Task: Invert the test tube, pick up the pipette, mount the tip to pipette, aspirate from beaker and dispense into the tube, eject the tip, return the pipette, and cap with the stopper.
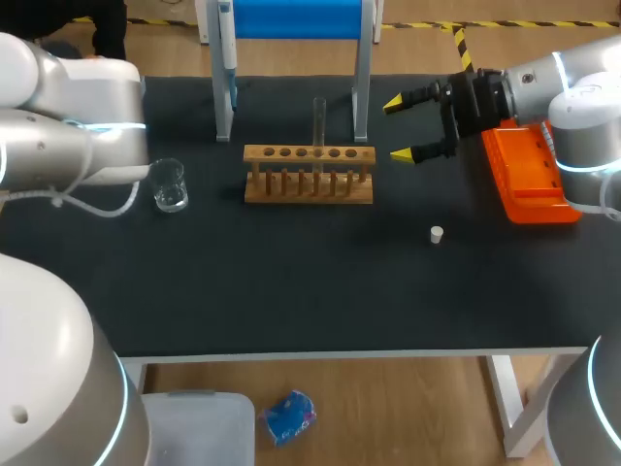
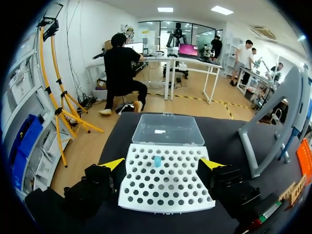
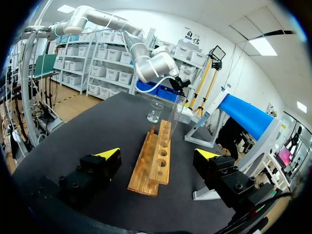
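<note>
1. Right gripper [image 3: 157, 155]: fingers spread wide, over the black surface [image 3: 68, 141]
2. Wooden rack [image 3: 157, 163]: lying lengthwise ahead, its near end between the fingers
3. Test tube [image 3: 176, 111]: clear, upright in the rack's far part
4. Beaker [image 3: 155, 112]: beyond the rack's far end
5. Left arm [image 3: 146, 63]: white, behind the beaker

Black table top [image 1: 291, 301]; white legs [image 1: 506, 403] beneath.

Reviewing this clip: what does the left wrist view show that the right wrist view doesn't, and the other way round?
Only the left wrist view: the white tip box, its clear lid open, one blue tip in it. Only the right wrist view: the beaker and the test tube. Both: the black table, the wooden rack (only its end from the left wrist), and the left gripper and the right gripper, fingers open.
</note>
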